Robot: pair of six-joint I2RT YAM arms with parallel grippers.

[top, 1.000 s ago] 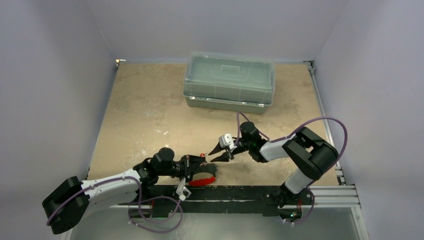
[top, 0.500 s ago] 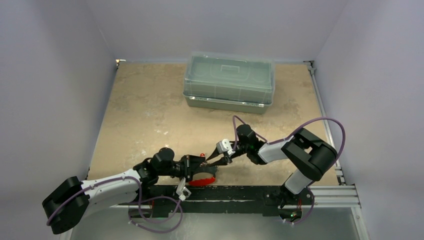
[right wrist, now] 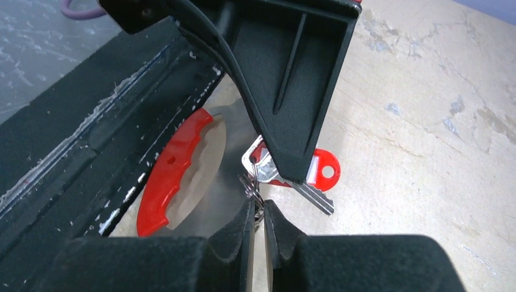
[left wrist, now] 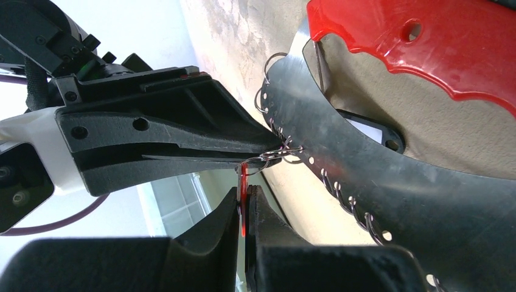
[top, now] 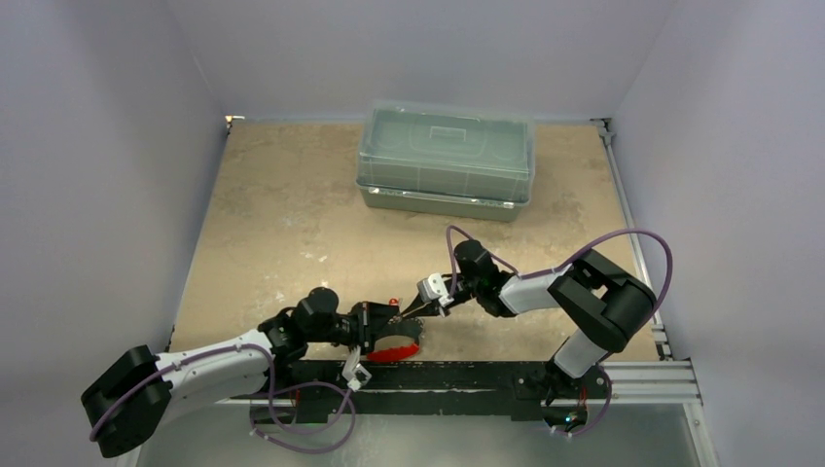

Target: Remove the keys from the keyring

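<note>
One large clear plastic box [top: 446, 156] lid‑on at the table's [top: 282, 214] far side, contents indiscernible, one grey red‑handled crescent keyring [top: 394, 347] by the near edge, one tiny silvery key and a red key tag showing, left end effector [left wrist: 244, 196] clenched on them, right end effector [right wrist: 258, 210] pinching the keyring's thin metal loop [right wrist: 251, 185]

1. From high behind the black-and-white robot arms [top: 219, 362], we look down over the whole beige table [top: 292, 224].
2. Our wrist cameras sit close behind their black fingers [left wrist: 201, 243], facing each other, sharing the red-handled crescent keyring [left wrist: 426, 42].
</note>
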